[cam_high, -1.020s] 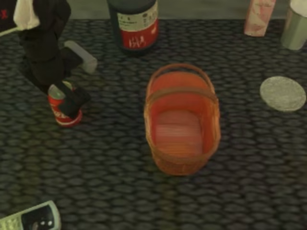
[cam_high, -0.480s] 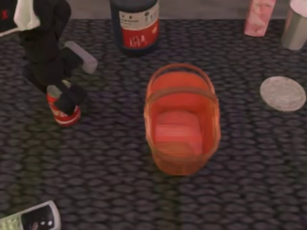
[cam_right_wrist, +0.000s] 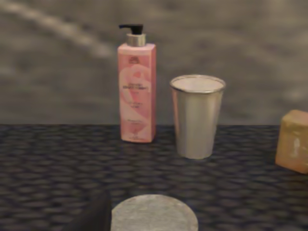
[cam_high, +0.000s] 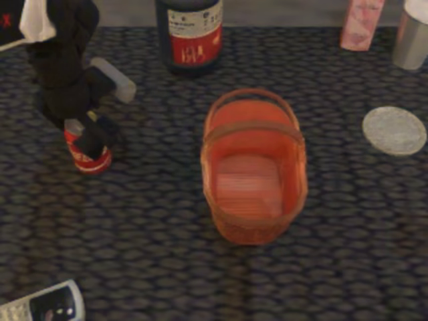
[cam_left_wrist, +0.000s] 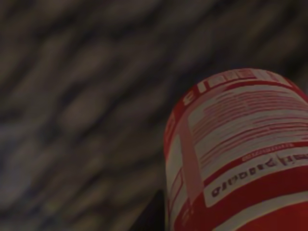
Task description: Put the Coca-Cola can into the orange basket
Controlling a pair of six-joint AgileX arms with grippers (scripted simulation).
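The Coca-Cola can (cam_high: pixel 85 158) is a small red can with white script, standing upright at the table's left. My left gripper (cam_high: pixel 84 136) comes down over it from above, its dark fingers shut on the can's sides just under the silver top. In the left wrist view the can (cam_left_wrist: pixel 240 154) shows close up at the lower right, with one dark finger (cam_left_wrist: pixel 150 217) against its side. The orange basket (cam_high: pixel 298 180) sits at the table's middle with nothing in it, its hoop handle (cam_high: pixel 253 125) arching across. My right gripper (cam_right_wrist: pixel 137 228) is parked out of the top view, open and holding nothing.
A large dark bottle (cam_high: pixel 190 33) with a red-and-white label stands at the back, between can and basket. A pink pump bottle (cam_high: pixel 361 23), a metal cup (cam_high: pixel 411 37) and a grey disc (cam_high: pixel 394 130) are at the right. A phone (cam_high: pixel 47 304) lies at the front left.
The left gripper's fingers have drawn in against the can, and the can has shifted slightly towards the back left. The basket has not moved.
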